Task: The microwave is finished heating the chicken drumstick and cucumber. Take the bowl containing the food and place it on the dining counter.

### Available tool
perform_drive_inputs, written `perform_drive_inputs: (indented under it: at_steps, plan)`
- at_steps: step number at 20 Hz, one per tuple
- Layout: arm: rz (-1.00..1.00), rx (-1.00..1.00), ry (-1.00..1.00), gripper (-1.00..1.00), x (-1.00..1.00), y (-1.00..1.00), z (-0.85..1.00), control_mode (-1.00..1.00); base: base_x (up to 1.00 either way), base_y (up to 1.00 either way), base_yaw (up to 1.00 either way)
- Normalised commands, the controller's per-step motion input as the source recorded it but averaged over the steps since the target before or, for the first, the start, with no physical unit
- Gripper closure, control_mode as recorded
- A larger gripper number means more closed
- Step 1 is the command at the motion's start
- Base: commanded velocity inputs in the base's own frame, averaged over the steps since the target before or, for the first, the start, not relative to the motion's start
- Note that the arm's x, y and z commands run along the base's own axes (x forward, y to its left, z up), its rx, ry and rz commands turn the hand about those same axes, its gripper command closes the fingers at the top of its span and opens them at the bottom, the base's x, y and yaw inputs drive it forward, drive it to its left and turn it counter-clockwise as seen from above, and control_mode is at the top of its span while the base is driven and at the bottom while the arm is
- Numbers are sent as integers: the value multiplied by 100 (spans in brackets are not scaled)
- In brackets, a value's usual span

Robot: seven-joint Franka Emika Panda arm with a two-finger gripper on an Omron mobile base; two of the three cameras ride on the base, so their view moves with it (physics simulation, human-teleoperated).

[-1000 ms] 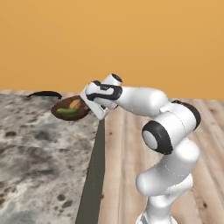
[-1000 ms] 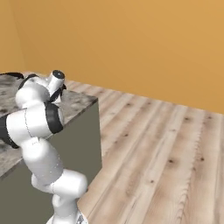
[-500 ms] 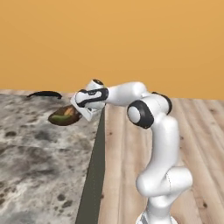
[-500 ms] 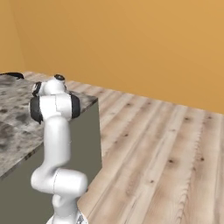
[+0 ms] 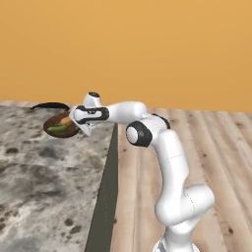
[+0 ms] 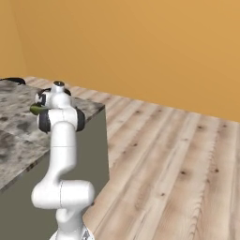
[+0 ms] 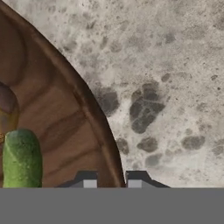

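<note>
Over the dining counter [image 5: 44, 187], end effector [image 7: 112, 179] pinches the bowl [image 7: 57, 127] rim.

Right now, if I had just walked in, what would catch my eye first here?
Probably the white arm stretched out over the speckled dining counter, its gripper pinching the rim of a dark wooden bowl above the far end of the slab. Inside the bowl lie a glossy green cucumber and an orange-tan chicken drumstick. Behind it all stands a plain orange wall.
</note>
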Motion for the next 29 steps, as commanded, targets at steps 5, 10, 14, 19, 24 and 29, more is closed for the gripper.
perform_drive_inputs:
  at_steps: [5,10,14,19,24,29]
  plan:
    - [0,3,-16,-100,-59,-38,0,-100,0,0,0]
    - [0,8,-29,-100,-100,-85,0,-100,0,0,0]
    - [0,18,-28,-100,-100,-99,23,-100,0,0,0]
    - [0,18,-19,-100,-100,-100,60,-100,0,0,0]
    - [-2,17,-10,-100,-100,-94,89,-100,0,0,0]
    - [-9,14,-2,-100,-100,-85,100,-100,0,0,0]
